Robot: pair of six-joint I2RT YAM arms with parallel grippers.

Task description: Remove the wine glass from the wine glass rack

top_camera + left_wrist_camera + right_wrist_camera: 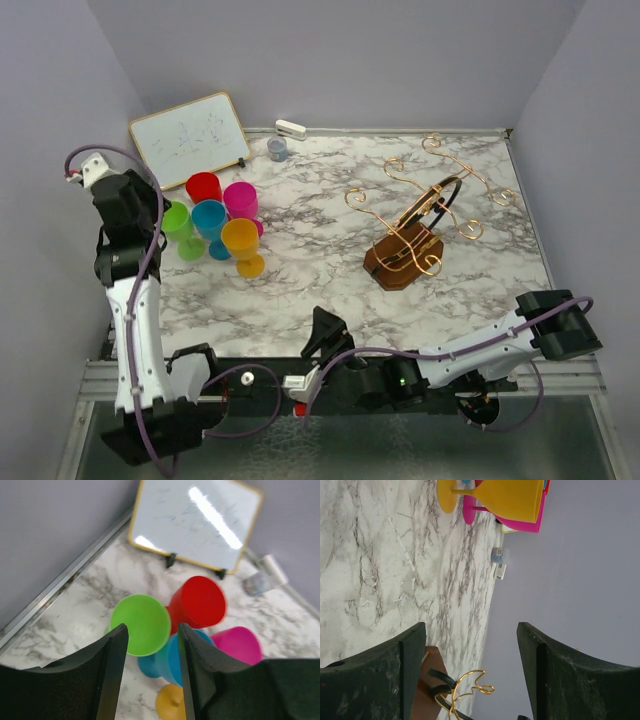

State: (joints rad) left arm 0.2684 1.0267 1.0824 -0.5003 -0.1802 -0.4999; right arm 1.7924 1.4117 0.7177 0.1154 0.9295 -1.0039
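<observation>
Top external view, read left to right. The left tool (151, 632) hangs over the left end of the white marble-patterned counter (300, 280). The left wrist view shows its two black fingers parted with nothing between them, directly above the rim of the upright green opaque wine glass (178, 222). Closely grouped beside it stand four stemmed glasses of the same form: a red glass (203, 186), a blue glass (209, 218), a pink glass (240, 198) and a yellow glass (241, 240).

At the near edge, centre, the right tool (325, 335) lies low, jaws spread wide and empty.

Right of centre stands the copper-coloured wire wine glass rack (397, 264) on its brown wooden base. No glass hangs from its curled arms.

Assessment: removal appears complete, with the glass standing on the counter.

Handling: the glasses look like light, rigid plastic, smooth-walled and top-heavy on a narrow stem. Grip across the stem or low on the bowl. A hold at the rim risks slipping or tipping the neighbours.
</observation>
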